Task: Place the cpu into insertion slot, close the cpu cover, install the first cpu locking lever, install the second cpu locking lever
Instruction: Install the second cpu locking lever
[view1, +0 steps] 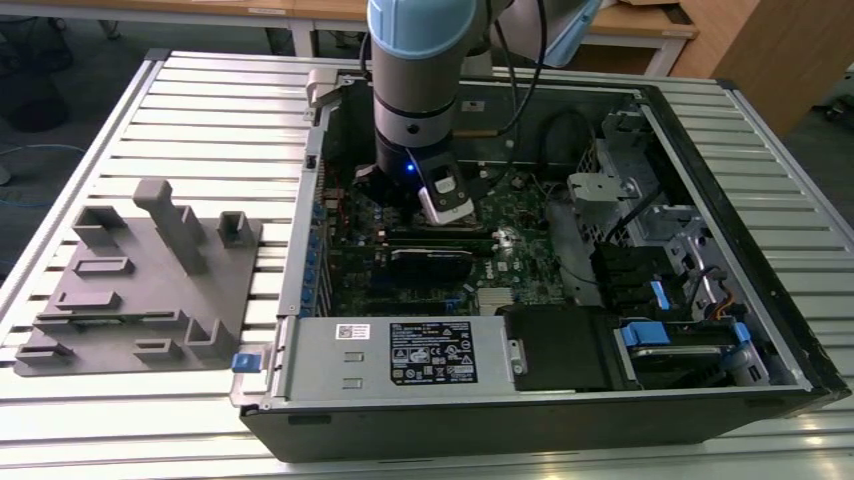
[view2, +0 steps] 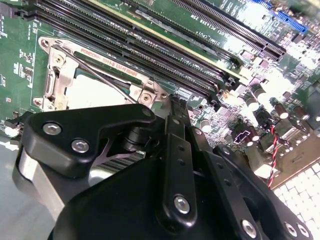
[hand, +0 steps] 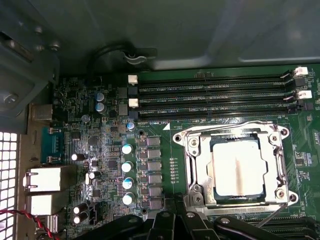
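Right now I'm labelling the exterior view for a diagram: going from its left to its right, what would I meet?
Grey fixture block on the slatted table → arm reaching down into the open computer case → green motherboard → blue-tabbed drive bays.

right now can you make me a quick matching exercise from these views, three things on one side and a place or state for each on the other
Things:
1. cpu
2. cpu cover
3. gripper

Places or states:
A. closed down as a silvery frame around the chip
B. seated in the socket, its pale metal top showing
C. hovering at the socket's edge, beside a thin wire lever

Pairs: 1-B, 2-A, 3-C
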